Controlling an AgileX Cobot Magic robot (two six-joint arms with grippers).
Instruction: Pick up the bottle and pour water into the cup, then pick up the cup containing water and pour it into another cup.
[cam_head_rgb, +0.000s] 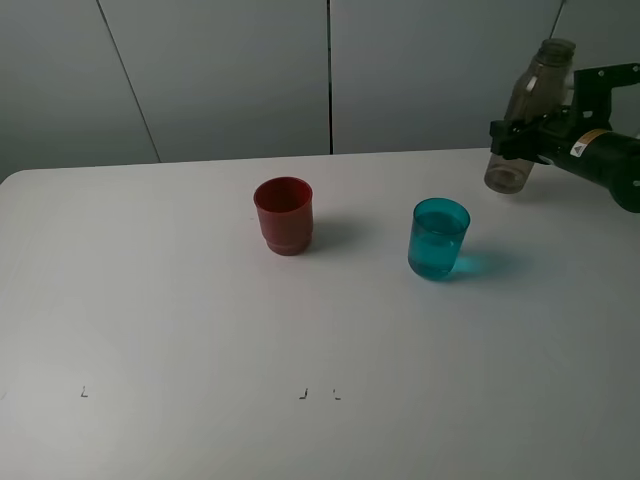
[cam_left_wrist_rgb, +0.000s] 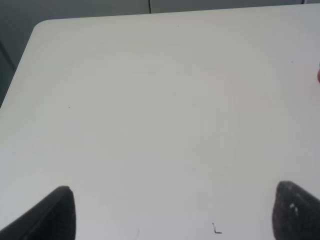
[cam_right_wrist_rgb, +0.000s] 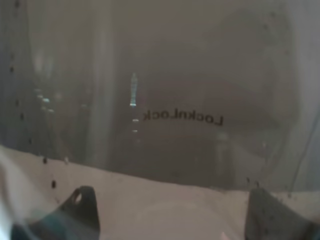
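Now my right gripper (cam_head_rgb: 515, 140) is clamped round the smoky bottle (cam_head_rgb: 545, 80), near upright at upper right so nothing spills, I judge; teal cup (cam_head_rgb: 438, 238), centre-right, holds water; red cup (cam_head_rgb: 284, 215) waits left of centre; left gripper (cam_left_wrist_rgb: 175, 192) gapes, empty.

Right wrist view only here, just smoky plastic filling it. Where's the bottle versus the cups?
Observer: The tall smoky grey-brown translucent bottle, tilted in the right gripper, is at the far right, behind the teal translucent tumbler.
Operator: Tumbler filled?
Observer: It looks part-full of water.
Operator: Red cup?
Observer: The opaque dark red cup stands upright, left of the tumbler in the high view, apart from it.
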